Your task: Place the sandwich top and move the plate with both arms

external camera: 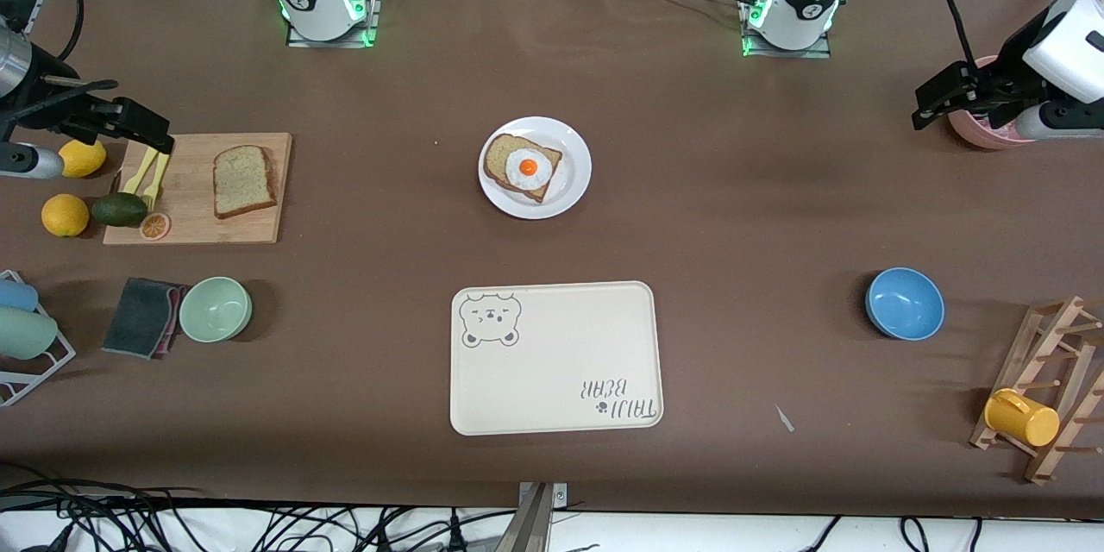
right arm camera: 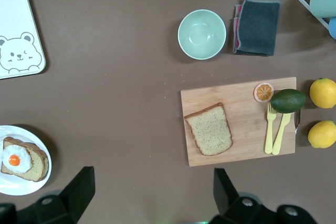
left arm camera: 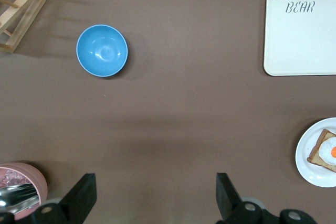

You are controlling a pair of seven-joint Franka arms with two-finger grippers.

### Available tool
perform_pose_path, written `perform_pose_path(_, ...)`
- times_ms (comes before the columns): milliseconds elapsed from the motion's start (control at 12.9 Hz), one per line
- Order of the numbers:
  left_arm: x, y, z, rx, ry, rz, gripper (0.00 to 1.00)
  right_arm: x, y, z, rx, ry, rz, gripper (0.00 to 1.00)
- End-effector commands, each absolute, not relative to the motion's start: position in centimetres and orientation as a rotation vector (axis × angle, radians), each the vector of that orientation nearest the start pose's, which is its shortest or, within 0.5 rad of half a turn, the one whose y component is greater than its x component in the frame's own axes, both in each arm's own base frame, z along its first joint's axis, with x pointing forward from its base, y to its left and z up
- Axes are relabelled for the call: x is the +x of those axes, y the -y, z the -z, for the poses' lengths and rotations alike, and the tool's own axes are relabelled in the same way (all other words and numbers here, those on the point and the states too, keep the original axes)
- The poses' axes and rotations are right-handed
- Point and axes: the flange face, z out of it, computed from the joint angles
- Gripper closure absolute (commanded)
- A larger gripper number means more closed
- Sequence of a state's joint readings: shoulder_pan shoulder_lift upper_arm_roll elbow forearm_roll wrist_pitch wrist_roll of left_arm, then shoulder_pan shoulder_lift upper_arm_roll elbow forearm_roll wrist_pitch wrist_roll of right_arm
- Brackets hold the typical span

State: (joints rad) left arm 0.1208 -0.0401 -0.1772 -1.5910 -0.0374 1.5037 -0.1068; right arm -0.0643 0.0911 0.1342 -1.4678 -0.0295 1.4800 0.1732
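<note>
Sandwich top — tan, speckled, brown-crusted — flat on cutting board; left gripper, right gripper both agape.

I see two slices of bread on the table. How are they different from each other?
The plain slice is bare, while the slice on the plate carries a fried egg. The plain slice lies on a wooden cutting board toward the right arm's end of the table; the egg slice sits on a round white plate near the middle. Both are tan, speckled bread with a darker brown crust, lying flat, and neither is being touched.
</note>
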Motion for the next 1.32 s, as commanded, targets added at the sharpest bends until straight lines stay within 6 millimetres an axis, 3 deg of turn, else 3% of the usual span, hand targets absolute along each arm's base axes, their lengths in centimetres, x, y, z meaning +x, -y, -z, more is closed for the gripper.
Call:
perform_pose_path(0, 53.49, 3.69, -63.81, -3.181, 0.073, -0.087, 0.00, 56.85, -3.62, -62.20, -3.166, -0.166, -0.103, 0.00)
perform_pose_path(1244, 53.48, 3.78, -63.81, -3.181, 0.071, -0.087, 0.00, 57.06, -3.95, -62.10, -3.154, -0.137, -0.086, 0.00)
